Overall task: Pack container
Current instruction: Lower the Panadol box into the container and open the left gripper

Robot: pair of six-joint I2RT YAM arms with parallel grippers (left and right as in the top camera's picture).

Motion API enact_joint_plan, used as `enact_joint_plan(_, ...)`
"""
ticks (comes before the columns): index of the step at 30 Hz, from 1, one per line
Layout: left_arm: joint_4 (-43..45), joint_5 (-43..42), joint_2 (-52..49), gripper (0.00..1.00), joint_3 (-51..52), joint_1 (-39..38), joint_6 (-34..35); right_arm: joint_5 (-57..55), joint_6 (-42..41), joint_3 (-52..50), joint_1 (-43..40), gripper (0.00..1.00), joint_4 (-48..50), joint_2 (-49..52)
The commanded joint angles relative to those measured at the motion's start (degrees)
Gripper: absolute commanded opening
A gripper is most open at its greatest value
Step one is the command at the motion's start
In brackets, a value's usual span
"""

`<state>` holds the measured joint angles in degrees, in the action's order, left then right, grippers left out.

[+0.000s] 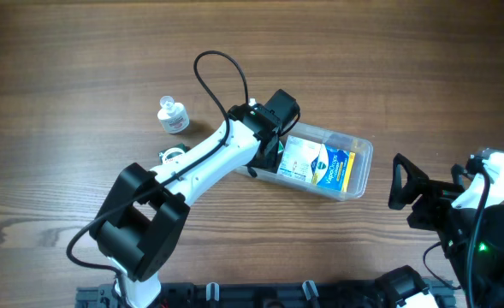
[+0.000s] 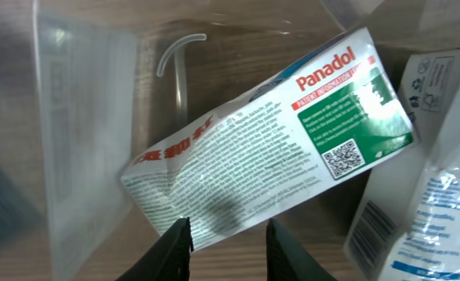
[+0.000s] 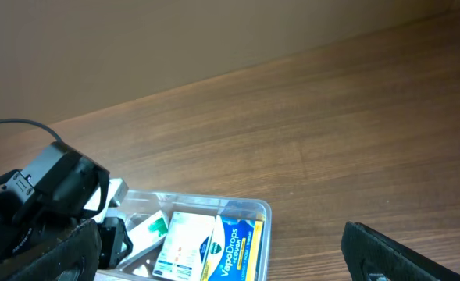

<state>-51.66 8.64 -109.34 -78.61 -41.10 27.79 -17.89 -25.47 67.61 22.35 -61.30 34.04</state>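
Note:
The clear plastic container (image 1: 360,174) lies right of the table's middle. Inside it are a blue and yellow VapoDrops box (image 3: 231,246), a white box (image 3: 184,240) and a white and green Panadol box (image 2: 276,148) that rests tilted on the tub's floor. My left gripper (image 2: 228,248) hangs over the tub's left end, at the near edge of the Panadol box. Its jaws stand a little apart, with the box's edge showing between them. Near the table's right edge my right gripper (image 3: 222,261) is wide open and holds nothing, well short of the tub.
A small white round bottle (image 1: 173,115) stands on the table to the left of the container. A small white object (image 1: 173,154) lies beside the left arm. In the left wrist view a white and blue box (image 2: 425,195) lies to the right of the Panadol box.

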Motion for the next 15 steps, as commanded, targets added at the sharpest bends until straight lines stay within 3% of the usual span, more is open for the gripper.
enact_joint_plan(1,0.0,-2.4,0.3,0.32,-0.7,-0.3,3.1,-0.9,-0.1,0.3,0.1,1.00,0.1,-0.2)
enact_joint_plan(8,3.1,-2.4,-4.7,0.41,0.3,-0.3,3.1,-0.9,-0.1,0.3,0.1,1.00,0.1,-0.2)
enact_joint_plan(13,4.3,-2.1,-8.7,0.43,0.3,-0.2,2.4,-0.9,0.0,0.3,0.1,1.00,0.1,-0.2)
enact_joint_plan(15,6.1,1.7,-8.9,0.41,0.3,-0.1,1.6,-0.9,-0.1,0.3,0.1,1.00,0.1,-0.2)
